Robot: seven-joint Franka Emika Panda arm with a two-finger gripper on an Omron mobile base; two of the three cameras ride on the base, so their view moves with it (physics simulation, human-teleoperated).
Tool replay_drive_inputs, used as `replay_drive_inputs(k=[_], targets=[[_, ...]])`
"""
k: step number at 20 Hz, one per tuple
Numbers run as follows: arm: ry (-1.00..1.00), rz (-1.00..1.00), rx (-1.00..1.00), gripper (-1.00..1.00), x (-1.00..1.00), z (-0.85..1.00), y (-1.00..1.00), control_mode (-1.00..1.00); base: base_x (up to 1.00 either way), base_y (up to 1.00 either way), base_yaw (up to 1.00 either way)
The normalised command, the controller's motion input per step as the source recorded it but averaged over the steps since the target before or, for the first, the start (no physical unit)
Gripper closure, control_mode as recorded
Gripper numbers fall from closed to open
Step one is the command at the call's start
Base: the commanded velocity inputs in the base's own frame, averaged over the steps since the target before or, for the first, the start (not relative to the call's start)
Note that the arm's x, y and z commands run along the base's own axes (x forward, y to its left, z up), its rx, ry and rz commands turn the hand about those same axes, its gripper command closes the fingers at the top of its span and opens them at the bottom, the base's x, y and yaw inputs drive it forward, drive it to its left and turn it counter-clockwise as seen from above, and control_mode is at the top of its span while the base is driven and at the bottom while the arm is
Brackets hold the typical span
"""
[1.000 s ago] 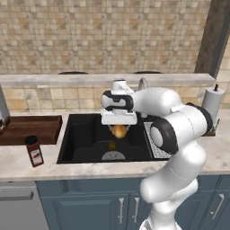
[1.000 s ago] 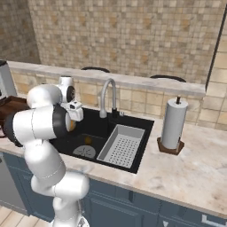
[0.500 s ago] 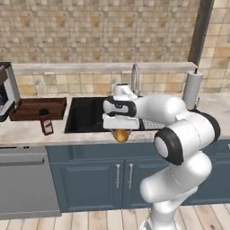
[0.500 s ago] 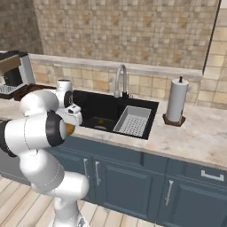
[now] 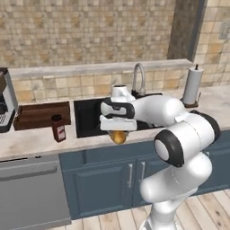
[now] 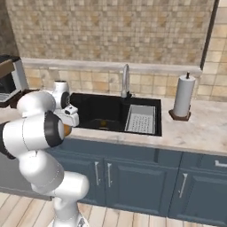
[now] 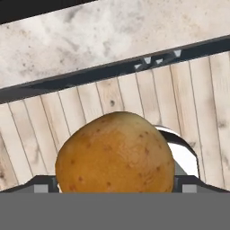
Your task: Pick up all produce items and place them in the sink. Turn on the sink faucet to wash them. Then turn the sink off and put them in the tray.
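My gripper (image 5: 118, 134) is shut on the orange-yellow produce item (image 5: 118, 137), which hangs under the hand at the counter's front edge, in front of the black sink (image 5: 87, 120). In the hand view the speckled fruit (image 7: 116, 155) sits between the fingertips (image 7: 45, 184), with the counter edge and wooden floor behind it. From the right it peeks out beside the arm (image 6: 66, 130). A small second produce item (image 6: 103, 123) lies in the sink (image 6: 111, 108). The grey gooseneck faucet (image 5: 138, 75) stands behind the basin. The brown tray (image 5: 42, 114) lies left of the sink.
A red-labelled jar (image 5: 58, 128) stands on the counter in front of the tray. A grey perforated rack (image 6: 141, 119) fills the sink's right part. A paper towel roll (image 6: 183, 95) stands to the right, a coffee machine (image 5: 4, 108) at the far left. Blue cabinets line the front.
The whole picture has shifted: the base has backed away from the counter. The gripper, still holding the fruit, has gone from over the sink to the counter's front edge.
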Motion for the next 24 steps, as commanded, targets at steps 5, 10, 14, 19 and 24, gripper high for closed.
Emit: replay_drive_inputs(k=[5,10,14,19,24], targets=[[0.00,0.00,0.00,1.00,0.00,0.00,0.00,1.00,0.10,0.50,-0.30],[0.00,0.00,0.00,1.00,0.00,0.00,0.00,1.00,0.22,0.49,-0.21],[0.00,0.00,0.00,1.00,0.00,0.00,0.00,1.00,0.36,0.46,-0.10],[0.00,0.00,0.00,1.00,0.00,0.00,0.00,1.00,0.62,0.28,-0.01],[0.00,0.00,0.00,1.00,0.00,0.00,0.00,1.00,0.64,0.30,0.04]])
